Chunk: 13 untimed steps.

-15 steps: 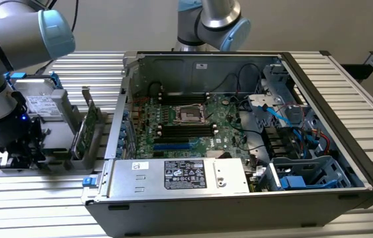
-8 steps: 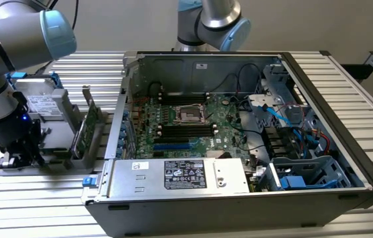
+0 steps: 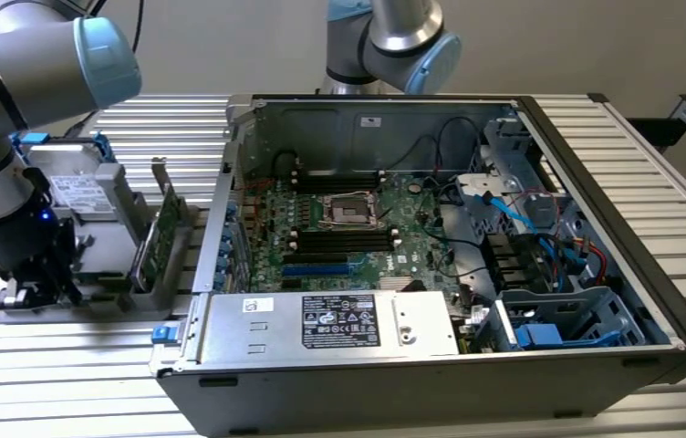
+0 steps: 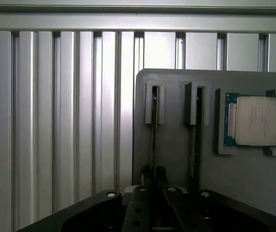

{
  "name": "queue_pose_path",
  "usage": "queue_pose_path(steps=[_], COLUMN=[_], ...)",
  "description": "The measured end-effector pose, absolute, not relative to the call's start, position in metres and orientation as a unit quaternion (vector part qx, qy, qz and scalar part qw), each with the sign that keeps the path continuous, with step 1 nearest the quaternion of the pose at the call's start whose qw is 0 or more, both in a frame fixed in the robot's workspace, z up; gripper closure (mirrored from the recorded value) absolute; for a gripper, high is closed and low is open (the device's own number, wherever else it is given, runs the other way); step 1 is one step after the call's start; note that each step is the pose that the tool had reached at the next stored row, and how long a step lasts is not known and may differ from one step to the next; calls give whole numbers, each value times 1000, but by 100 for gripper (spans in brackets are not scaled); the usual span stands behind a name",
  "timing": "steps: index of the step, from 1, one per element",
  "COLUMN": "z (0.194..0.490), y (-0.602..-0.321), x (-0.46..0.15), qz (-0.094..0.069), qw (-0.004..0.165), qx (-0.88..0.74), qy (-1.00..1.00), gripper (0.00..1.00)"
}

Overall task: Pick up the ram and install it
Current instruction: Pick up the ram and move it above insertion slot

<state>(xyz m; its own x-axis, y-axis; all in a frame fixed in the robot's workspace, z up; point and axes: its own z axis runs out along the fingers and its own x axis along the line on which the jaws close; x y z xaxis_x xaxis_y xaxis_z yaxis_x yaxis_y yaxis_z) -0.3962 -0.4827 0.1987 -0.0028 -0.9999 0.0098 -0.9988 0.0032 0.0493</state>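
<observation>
ribbed aluminium tabletop (image 3: 635,155), plain pale wall (image 3: 233,50) behind

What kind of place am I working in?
Probably a robotics lab bench for PC assembly: open computer case on a slatted aluminium table, robot arm alongside, parts fixture holding a CPU.

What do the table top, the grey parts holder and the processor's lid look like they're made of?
Table top: probably aluminium; silver, satin-finished ribbed profiles with long grooves.
Grey parts holder: matte, even grey with moulded-looking slots and recesses, likely plastic, though painted metal is possible.
Processor: the lid looks like dull silvery metal, seated on a green circuit board.
</observation>
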Motion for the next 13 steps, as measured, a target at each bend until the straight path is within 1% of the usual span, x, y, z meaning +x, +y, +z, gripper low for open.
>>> queue_pose_path(steps=[13], z=[217], y=[-483], x=[-396], qz=[-20], qw=[23], qx=[706], qy=[-708], gripper=[87])
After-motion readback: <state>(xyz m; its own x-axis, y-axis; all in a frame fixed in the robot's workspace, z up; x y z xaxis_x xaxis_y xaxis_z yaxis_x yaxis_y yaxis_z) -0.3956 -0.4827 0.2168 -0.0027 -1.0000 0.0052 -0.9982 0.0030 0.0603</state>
